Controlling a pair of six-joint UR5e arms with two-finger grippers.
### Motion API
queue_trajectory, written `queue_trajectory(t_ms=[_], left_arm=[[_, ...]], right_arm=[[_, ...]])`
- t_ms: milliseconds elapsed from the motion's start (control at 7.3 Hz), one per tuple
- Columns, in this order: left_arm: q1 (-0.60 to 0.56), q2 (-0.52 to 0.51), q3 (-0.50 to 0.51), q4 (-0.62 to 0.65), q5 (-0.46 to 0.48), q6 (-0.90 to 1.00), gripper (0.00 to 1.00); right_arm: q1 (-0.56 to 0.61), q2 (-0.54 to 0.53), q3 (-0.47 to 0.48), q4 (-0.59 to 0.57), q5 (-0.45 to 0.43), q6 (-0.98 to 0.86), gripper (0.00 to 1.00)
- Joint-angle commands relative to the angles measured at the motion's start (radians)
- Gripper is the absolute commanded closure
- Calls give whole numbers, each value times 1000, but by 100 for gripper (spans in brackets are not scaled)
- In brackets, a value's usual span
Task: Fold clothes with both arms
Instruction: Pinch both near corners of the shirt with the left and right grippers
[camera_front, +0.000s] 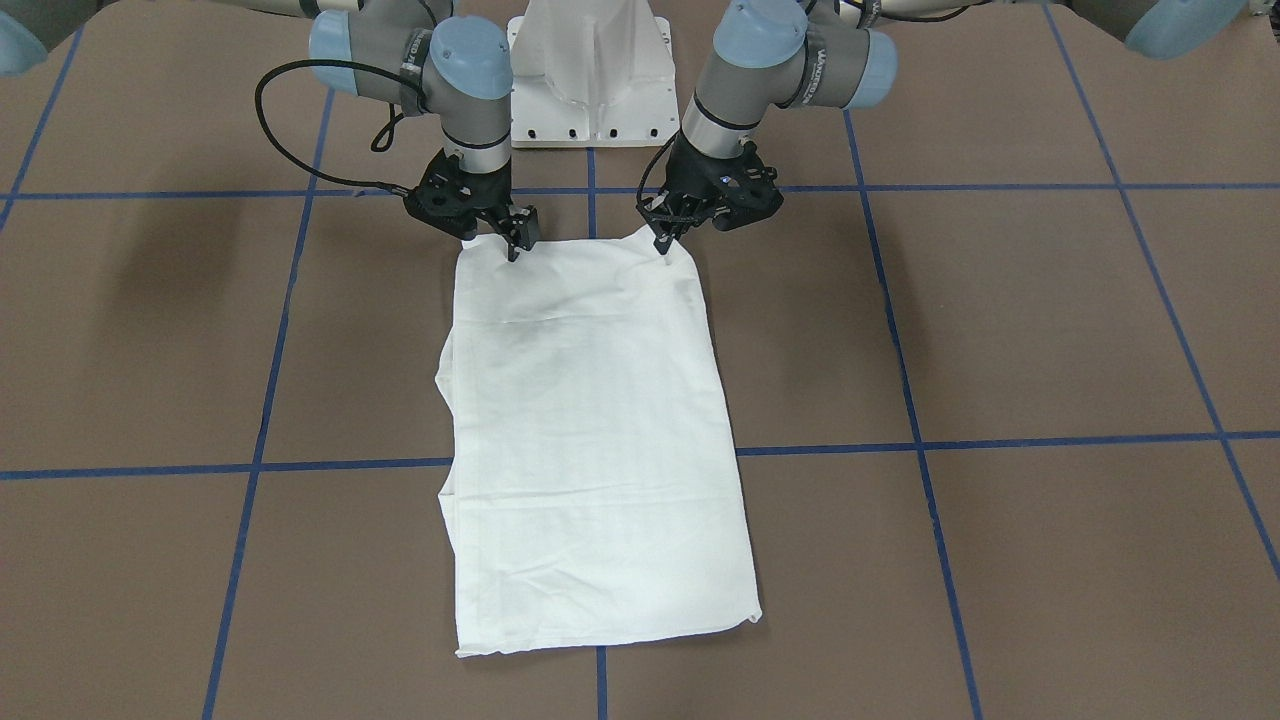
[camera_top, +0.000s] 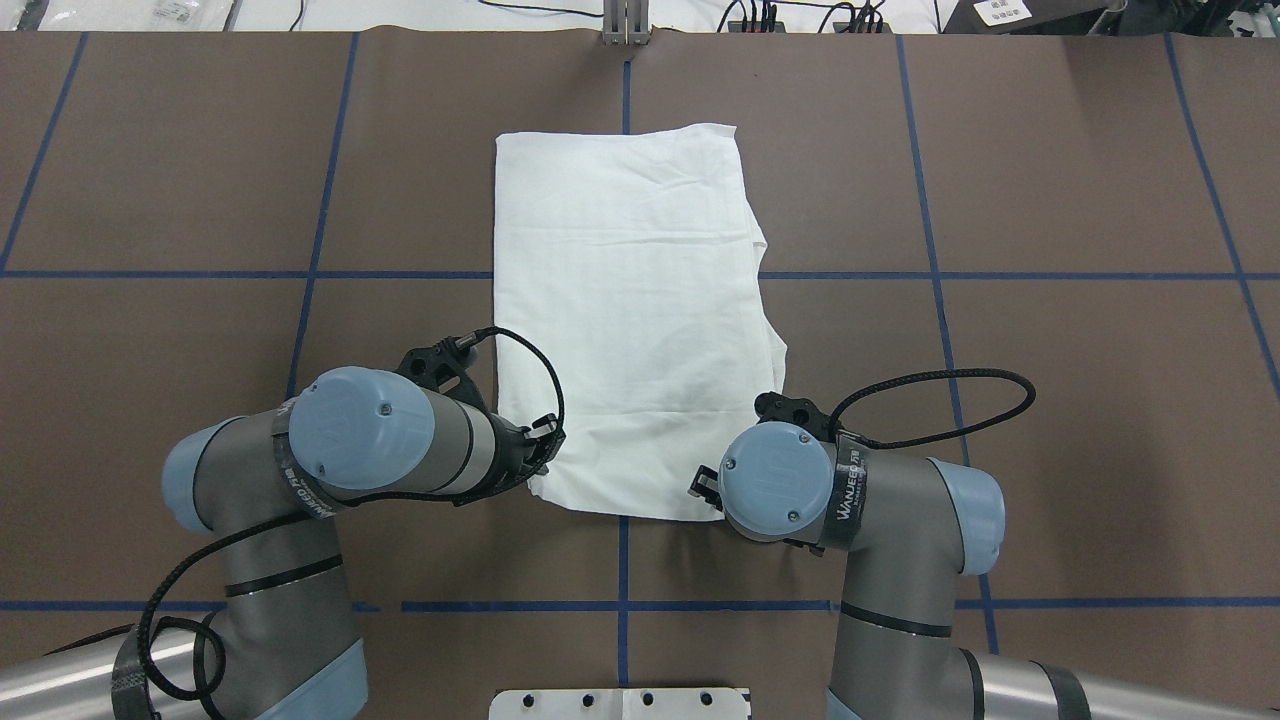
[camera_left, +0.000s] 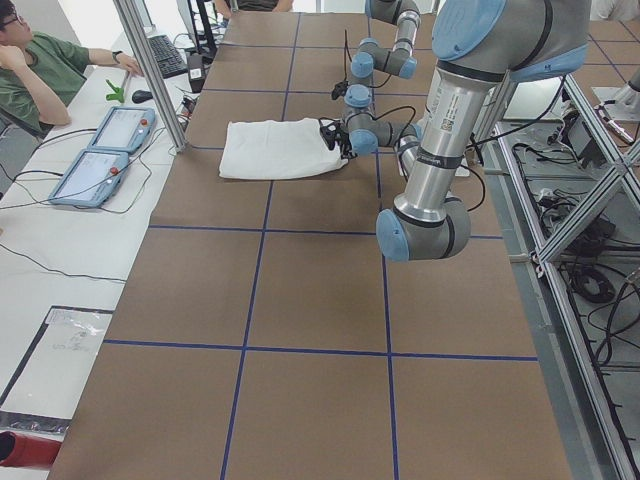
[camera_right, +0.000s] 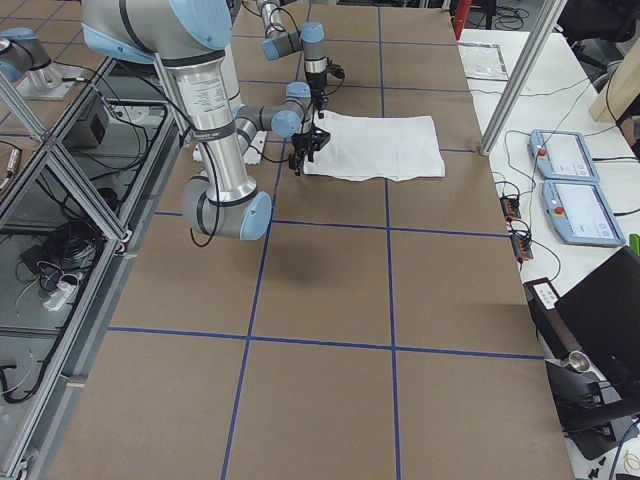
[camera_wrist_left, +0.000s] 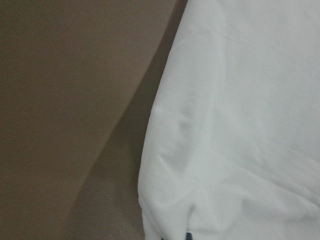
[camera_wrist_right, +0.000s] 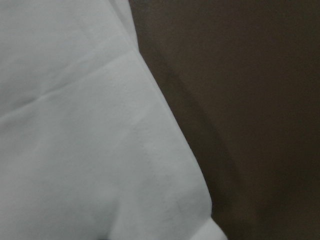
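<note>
A: T-shirt (camera_front: 590, 430) lies as a long folded strip mid-table (camera_front: 1000, 330). L gripper (camera_front: 664, 248) looks pinched shut on a robot-side corner, R gripper is open at the other.
B: Risk: thin bite, maybe top layer only. Uneven lift and the cloth slips or the layers splay.

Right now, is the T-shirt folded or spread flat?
Folded: the T-shirt lies as a narrow rectangle, no sleeves showing, layered edges along one long side.

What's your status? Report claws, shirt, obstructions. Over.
Left claw looks pinched on a robot-side corner of shirt, right claw open at the other. Shirt folded to long rectangle, flat on table. No obstruction seen around it.
</note>
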Motion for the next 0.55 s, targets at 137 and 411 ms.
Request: queue_trajectory(t_ms=[137,411], left_arm=[[0,1,0,1,0,0,100],[-2,1,0,1,2,0,100]], right_arm=[[4,7,0,0,-2,1,47],[4,9,0,0,0,-1,81]])
